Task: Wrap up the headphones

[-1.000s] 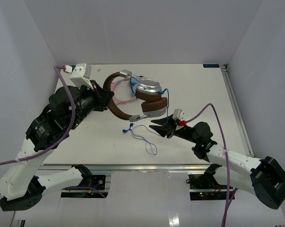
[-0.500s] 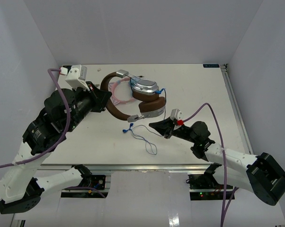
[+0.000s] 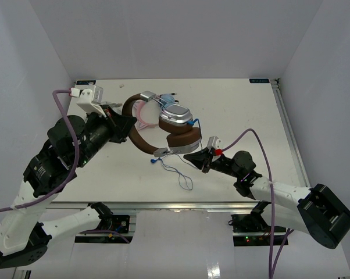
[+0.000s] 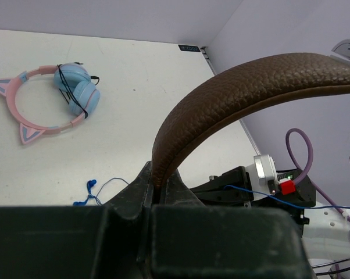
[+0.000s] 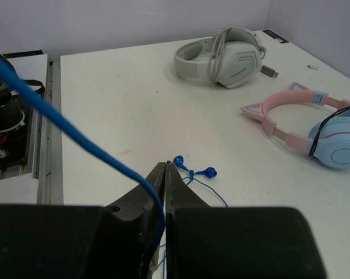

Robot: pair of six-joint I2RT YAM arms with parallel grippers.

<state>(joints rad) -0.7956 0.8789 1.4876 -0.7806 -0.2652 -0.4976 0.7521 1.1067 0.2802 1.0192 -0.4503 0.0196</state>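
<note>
The headphones [image 3: 176, 114] hang above the table, brown headband [image 4: 250, 81] arching up, silver cups and brown pads to the right. My left gripper [image 3: 128, 123] is shut on the headband, which is pinched between its jaws [image 4: 157, 177]. The thin blue cable [image 3: 197, 132] runs from the cup down to my right gripper [image 3: 191, 157], whose jaws [image 5: 165, 167] are shut beside it; the cable [image 5: 76, 133] slants across the left finger. The cable's loose end loops on the table [image 3: 184, 177] and ends in blue plugs [image 5: 195, 172].
A pink cat-ear pair with light blue cups [image 4: 53, 107] lies on the table behind the held headphones [image 5: 306, 131]. A grey-white pair [image 5: 221, 55] rests further left. The table's near rail [image 3: 181, 206] runs just in front of the arms.
The right gripper closed beside the blue cable and sank slightly. The left arm swung the headphones a little left and nearer, tilting them.
</note>
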